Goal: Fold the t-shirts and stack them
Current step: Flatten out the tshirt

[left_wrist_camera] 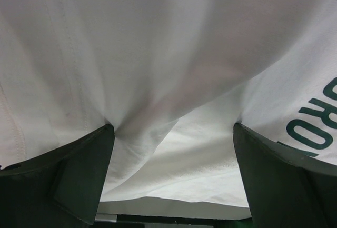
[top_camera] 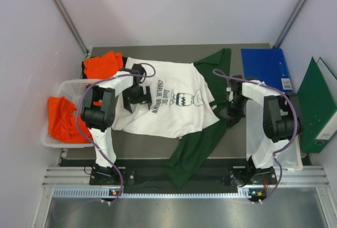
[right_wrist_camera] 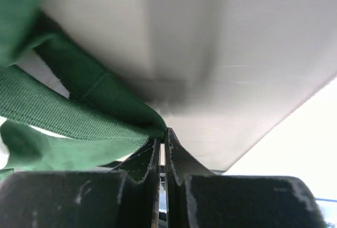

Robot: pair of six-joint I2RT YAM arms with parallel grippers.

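Note:
The white-fronted t-shirt [top_camera: 174, 101] with dark green sleeves lies spread across the table's middle, print up. My left gripper [top_camera: 138, 97] stands open over its left part. In the left wrist view its fingers [left_wrist_camera: 79, 175] straddle a ridge of white cloth [left_wrist_camera: 158, 54], with nothing clamped. My right gripper [top_camera: 230, 104] is at the shirt's right side, shut, with the edge of the green sleeve [right_wrist_camera: 63, 112] pinched at its fingertips [right_wrist_camera: 174, 144]. One orange t-shirt [top_camera: 102, 65] lies bunched at the back left, and another orange t-shirt [top_camera: 63, 117] sits in the basket.
A white mesh basket [top_camera: 68, 87] stands at the left edge. A blue folder [top_camera: 266, 67] lies at the back right, with a green folder [top_camera: 316, 107] propped beside it. A pale flat sheet [top_camera: 258, 133] lies under the right arm. One green sleeve [top_camera: 192, 157] hangs over the front rail.

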